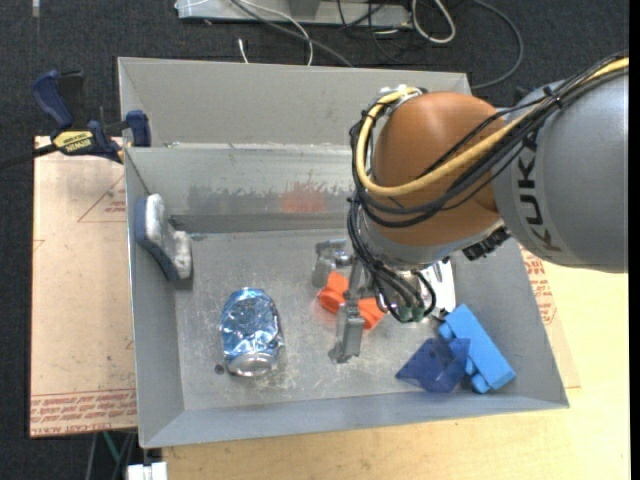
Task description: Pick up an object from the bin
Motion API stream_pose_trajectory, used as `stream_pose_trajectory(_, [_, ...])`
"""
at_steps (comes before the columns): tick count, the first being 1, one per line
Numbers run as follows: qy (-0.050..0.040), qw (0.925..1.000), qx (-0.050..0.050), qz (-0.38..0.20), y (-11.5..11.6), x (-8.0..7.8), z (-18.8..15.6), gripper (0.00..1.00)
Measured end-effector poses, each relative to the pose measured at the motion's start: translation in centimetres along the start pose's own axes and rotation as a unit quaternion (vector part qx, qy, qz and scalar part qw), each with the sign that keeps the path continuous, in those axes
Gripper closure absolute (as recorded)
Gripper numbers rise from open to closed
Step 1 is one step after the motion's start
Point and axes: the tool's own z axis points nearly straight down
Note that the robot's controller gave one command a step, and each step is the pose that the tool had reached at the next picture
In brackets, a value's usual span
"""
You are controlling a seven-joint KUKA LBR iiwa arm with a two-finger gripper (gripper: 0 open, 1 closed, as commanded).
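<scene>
Bin (pixel 152 298) with can (pixel 250 333), blue blocks (pixel 462 353)

In the bin (pixel 350 404), a crushed can (pixel 249 333) is lying toward the front left, and a brush is leaning behind it against the left wall. A small piece (pixel 331 295) is sitting mid-bin between the gripper (pixel 340 301)'s spread fingers (pixel 348 336). A clump of blocks (pixel 462 354) is resting in the front right corner.
</scene>
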Motion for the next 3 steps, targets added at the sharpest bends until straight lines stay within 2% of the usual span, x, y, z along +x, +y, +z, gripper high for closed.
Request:
stream_pose_trajectory(1, [-0.0013, 0.9945, 0.0, -0.105, -2.2, -3.0, 2.1, 0.0])
stream_pose_trajectory(2, [-0.0016, 0.9964, -0.002, -0.084, -1.3, -0.1, 7.7, 0.0])
stream_pose_trajectory(3, [-0.005, 0.9859, 0.0, -0.167, -5.0, -1.3, 13.4, 0.0])
